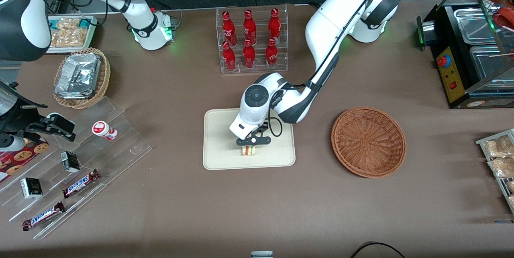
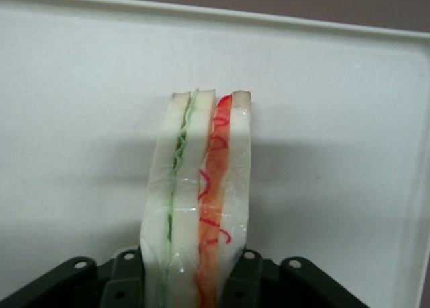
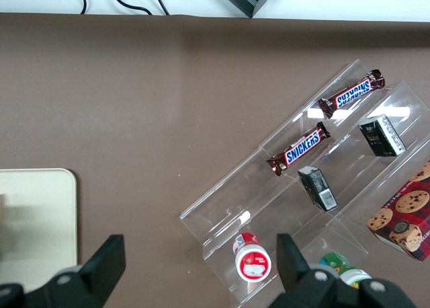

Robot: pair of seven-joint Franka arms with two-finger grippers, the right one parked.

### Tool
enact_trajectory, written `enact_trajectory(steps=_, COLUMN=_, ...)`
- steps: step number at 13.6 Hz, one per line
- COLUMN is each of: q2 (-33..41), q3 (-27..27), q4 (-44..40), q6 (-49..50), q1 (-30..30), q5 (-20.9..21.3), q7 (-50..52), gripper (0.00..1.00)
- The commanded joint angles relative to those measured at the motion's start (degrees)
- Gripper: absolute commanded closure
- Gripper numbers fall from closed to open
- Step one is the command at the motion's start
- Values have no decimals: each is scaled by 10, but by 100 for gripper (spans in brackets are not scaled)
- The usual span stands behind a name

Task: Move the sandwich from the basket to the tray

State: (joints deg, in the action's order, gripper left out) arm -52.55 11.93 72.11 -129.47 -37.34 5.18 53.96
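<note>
1. Brown tabletop (image 1: 180, 101) carries everything, and my working arm reaches down over the flat cream-coloured rectangular tray with a low rim (image 1: 217, 157).
2. My black two-finger gripper (image 1: 252, 142) is low above the tray, at the part nearer to the front camera, and it is closed on the small triangular wedge sandwich with pale bread and red and green filling (image 2: 198, 200); in the wrist view the wedge stands between the two black finger bases.
3. From the front, the sandwich (image 1: 249, 151) appears to rest on the tray or just above it; I cannot tell if it touches.
4. My round reddish-brown woven wicker basket (image 1: 368, 141), toward the working arm's end of the table, has nothing in it.
5. I judge the step in hand is the placing, almost complete.
6. Next move, I think: open the fingers gently so the wedge does not tip, then lift straight up.
</note>
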Motion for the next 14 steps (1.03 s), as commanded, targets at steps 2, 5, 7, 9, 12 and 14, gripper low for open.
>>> enact_trajectory(steps=2, q2=67, q3=-2, q4=-31, q6=117, q1=17, q5=-16, q7=18, gripper=0)
enact_trajectory(steps=5, q2=148, q3=-1, q4=-20, q6=192, q1=77, q5=-62, q7=-37, gripper=0)
enact_trajectory(steps=7, q2=223, q3=-1, q4=53, q6=227, q1=132, q5=-96, q7=-115, gripper=1)
enact_trajectory(steps=9, q2=291, q3=-1, q4=132, q6=230, q1=196, q5=-97, q7=-188, gripper=1)
enact_trajectory(steps=12, q2=392, q3=-2, q4=249, q6=234, q1=294, q5=-97, q7=-326, gripper=1)
enact_trajectory(steps=14, q2=440, q3=-3, q4=272, q6=280, q1=354, q5=-97, q7=-411, gripper=1)
